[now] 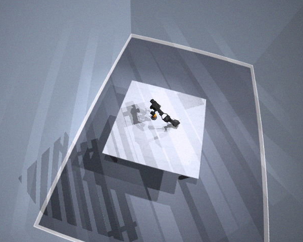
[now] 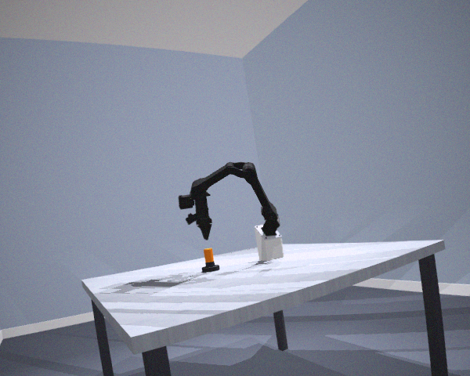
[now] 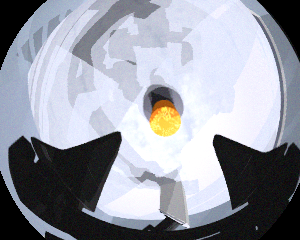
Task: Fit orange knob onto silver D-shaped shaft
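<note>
The orange knob [image 1: 154,116] [image 2: 208,255] [image 3: 165,123] stands upright on the dark round pedestal [image 1: 153,118] [image 2: 210,269] [image 3: 178,97]. A narrower dark band shows between the orange part and the pedestal's wide base in the exterior view. The silver shaft is not visible, and the hole and flat side under the knob are hidden. I cannot tell from these views whether the knob's underside touches the pedestal. My gripper [image 2: 206,238] [image 3: 169,138] is open and empty, pointing down a little above the knob's top. The fingers touch nothing.
The arm's white base [image 2: 270,247] stands on the marble-like table [image 1: 178,153] [image 2: 308,279], to the right of the pedestal in the exterior view. The arm arches over from it. Shadows of the arm fall across the table top.
</note>
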{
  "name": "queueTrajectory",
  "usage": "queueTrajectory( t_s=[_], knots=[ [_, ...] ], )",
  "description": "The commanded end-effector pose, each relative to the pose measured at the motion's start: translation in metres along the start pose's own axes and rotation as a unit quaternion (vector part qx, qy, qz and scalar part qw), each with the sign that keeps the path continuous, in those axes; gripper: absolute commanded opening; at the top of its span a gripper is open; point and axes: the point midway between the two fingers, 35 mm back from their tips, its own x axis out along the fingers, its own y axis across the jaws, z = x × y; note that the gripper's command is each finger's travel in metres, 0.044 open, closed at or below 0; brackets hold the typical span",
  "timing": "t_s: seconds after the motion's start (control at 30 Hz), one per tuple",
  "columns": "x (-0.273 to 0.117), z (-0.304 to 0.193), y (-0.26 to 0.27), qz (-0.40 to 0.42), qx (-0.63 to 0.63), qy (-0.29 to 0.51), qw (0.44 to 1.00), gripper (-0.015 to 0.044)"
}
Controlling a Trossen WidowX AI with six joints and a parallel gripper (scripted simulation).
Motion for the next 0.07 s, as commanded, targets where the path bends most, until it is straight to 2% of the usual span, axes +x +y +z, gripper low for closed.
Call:
queueTrajectory(
  t_s=[0.0, 0.03],
  knots=[
    [-0.0014, 0.0007, -0.0008, -0.001, -0.001, 0.000, 1.000, 0.0440],
    [-0.0014, 0.0007, -0.0008, -0.001, -0.001, 0.000, 1.000, 0.0440]
  ],
)
